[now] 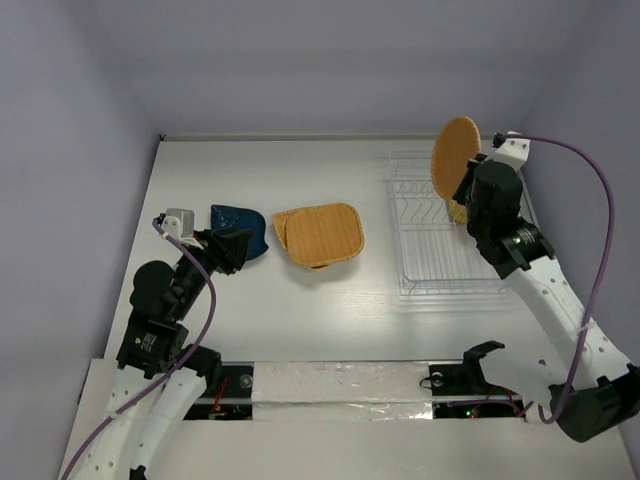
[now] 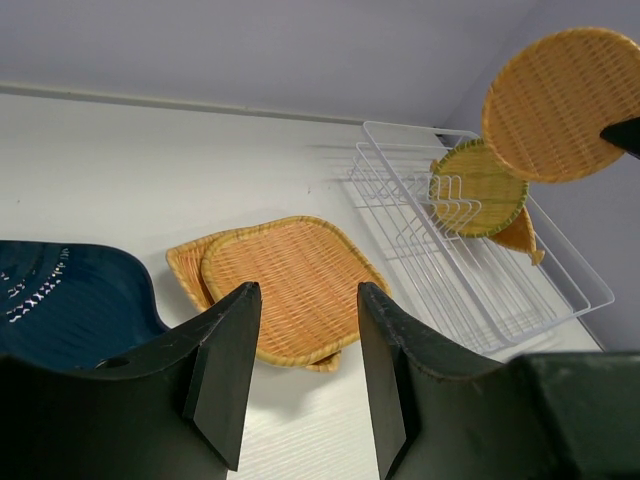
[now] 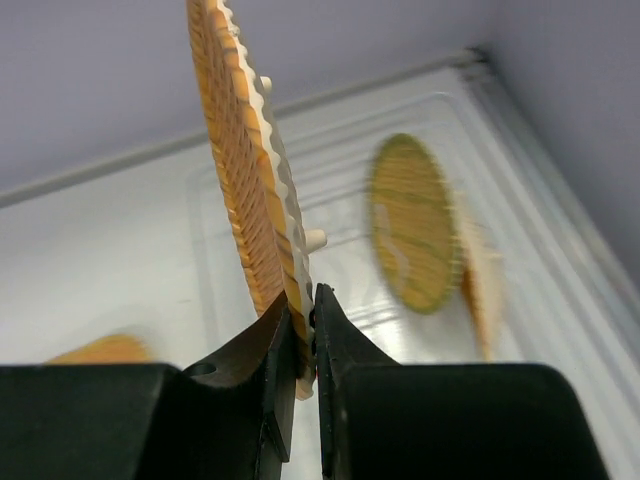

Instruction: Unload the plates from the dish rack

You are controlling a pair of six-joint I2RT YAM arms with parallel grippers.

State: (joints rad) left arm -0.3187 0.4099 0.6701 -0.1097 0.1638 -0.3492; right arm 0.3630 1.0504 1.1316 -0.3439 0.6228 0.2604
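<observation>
**Round plate clear of the rack, pinched by its rim**

Pale lilac walls close in a white desk, with the dish rack at its right side. Above the rack's far end, the right tool is clenched on the lower rim of a round plate and holds it in the air, free of the wires.

The plate looks woven, like basketwork. It is probably light, fairly stiff and rough enough not to slip, though the thin ribbed edge gives the jaws little to bite on. The rim seems the only sensible hold, since the face is too broad to span.

It stands on edge, rising straight from the jaws, its broad face turned toward the desk's left. Being round, it has no long axis.

A green-rimmed plate and an orange plate stand upright in the slots. On the desk lie a dark blue plate and a rounded-square plate. The left tool hovers there, jaws apart, holding nothing.
</observation>
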